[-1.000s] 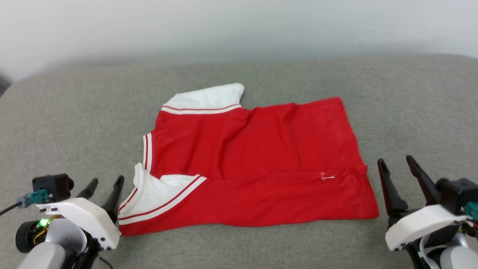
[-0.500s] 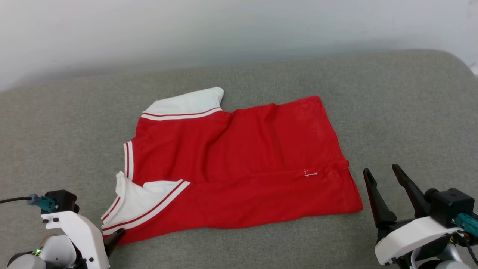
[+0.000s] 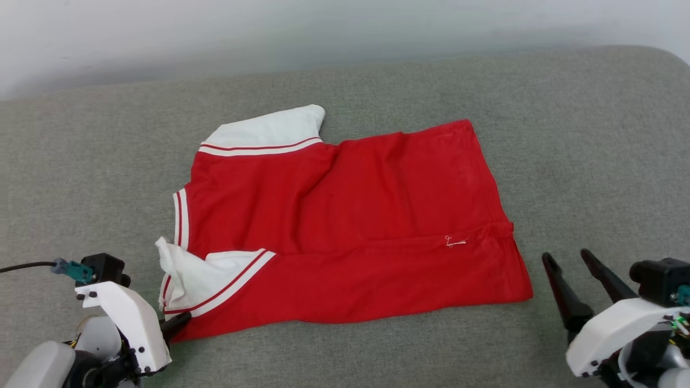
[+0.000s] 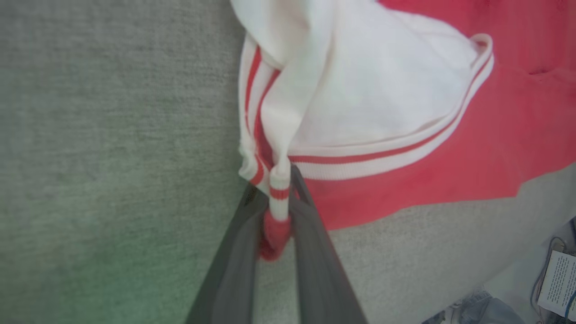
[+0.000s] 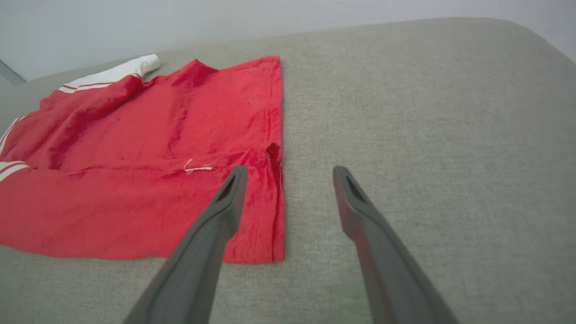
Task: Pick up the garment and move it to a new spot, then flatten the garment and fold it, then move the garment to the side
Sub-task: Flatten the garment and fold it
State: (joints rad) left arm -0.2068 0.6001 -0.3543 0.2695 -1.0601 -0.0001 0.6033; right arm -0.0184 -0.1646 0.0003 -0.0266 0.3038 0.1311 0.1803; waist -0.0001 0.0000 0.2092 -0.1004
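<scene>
At the lower left of the head view the left hand (image 3: 180, 321), which stood open beside the garment a second ago, has closed; the left wrist view shows its two fingers pinching the striped white corner of the garment (image 3: 350, 215), with a red nub of cloth squeezed between them; the white sleeve panel (image 3: 197, 272) beside the grip has puckered up off the grey cushion (image 3: 81, 161); I judge that the pick-up has begun on this side, with the lift not yet made; the garment lies across the middle of the frame, mostly flat, plain red with soft creases; it has a second white panel (image 3: 269, 132) at its upper left and a loose white thread (image 3: 455, 242) toward its lower right; at the lower right the right hand (image 3: 566, 256) remains wide open and empty, just off the garment's right hem.
</scene>
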